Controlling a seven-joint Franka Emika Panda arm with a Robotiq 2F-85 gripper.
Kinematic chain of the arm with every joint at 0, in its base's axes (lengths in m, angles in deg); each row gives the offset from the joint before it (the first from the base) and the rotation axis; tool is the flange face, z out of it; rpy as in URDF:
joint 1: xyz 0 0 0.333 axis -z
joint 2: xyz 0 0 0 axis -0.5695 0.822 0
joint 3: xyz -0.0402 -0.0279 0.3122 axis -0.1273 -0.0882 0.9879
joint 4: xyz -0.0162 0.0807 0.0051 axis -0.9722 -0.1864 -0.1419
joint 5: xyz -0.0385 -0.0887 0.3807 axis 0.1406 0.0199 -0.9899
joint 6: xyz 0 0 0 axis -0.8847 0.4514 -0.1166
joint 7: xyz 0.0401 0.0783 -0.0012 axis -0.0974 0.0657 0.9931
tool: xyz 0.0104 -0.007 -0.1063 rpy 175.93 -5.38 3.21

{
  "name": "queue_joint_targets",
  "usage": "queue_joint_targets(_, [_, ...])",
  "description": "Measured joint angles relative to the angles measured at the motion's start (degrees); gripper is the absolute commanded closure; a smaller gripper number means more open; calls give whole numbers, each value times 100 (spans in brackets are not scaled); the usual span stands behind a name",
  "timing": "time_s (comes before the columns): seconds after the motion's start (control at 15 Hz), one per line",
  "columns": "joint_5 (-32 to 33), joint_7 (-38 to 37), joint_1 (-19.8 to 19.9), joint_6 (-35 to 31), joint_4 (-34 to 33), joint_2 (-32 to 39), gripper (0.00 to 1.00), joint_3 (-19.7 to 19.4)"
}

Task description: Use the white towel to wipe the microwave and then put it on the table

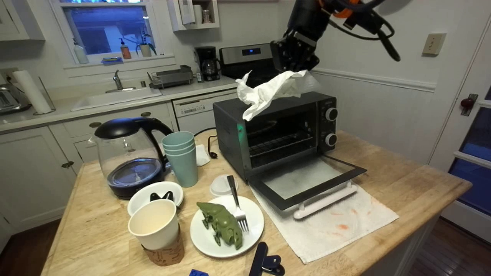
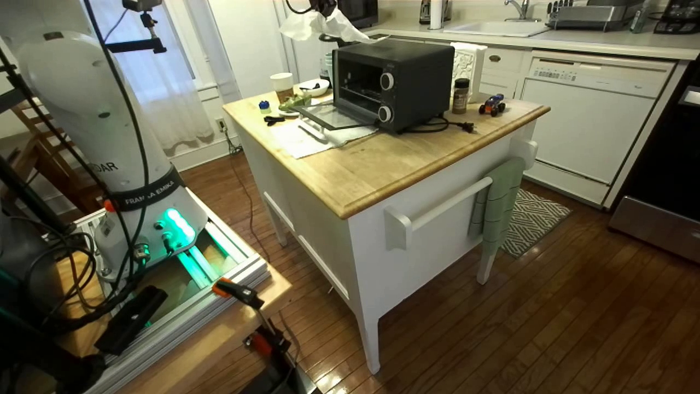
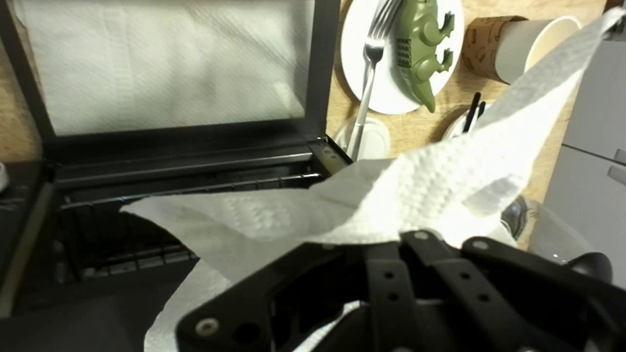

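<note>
Wrist view: a crumpled white towel (image 3: 425,195) is pinched between dark fingers (image 3: 391,288). In both exterior views it hangs partly over the black toaster oven (image 2: 413,82), whose glass door (image 1: 305,177) is open above the wooden surface (image 1: 406,172).

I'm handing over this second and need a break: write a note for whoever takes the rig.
Gripper: shut on the crumpled white paper towel.
Things: towel hangs above the black box-shaped toaster oven (the "microwave"), contact unclear; black-framed glass door open. Oven stands on the light wooden table.
Done: towel gripped. Any wiping: cannot tell.
Left: wipe as needed, then put towel on table.
</note>
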Motion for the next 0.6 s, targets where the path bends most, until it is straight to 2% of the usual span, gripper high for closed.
queue_joint_targets(0.4, [574,-1245,64,104,1206,-1098,99,-323])
queue_joint_targets(0.6, [1137,-1648,251,165,1856,-1687,99,-409])
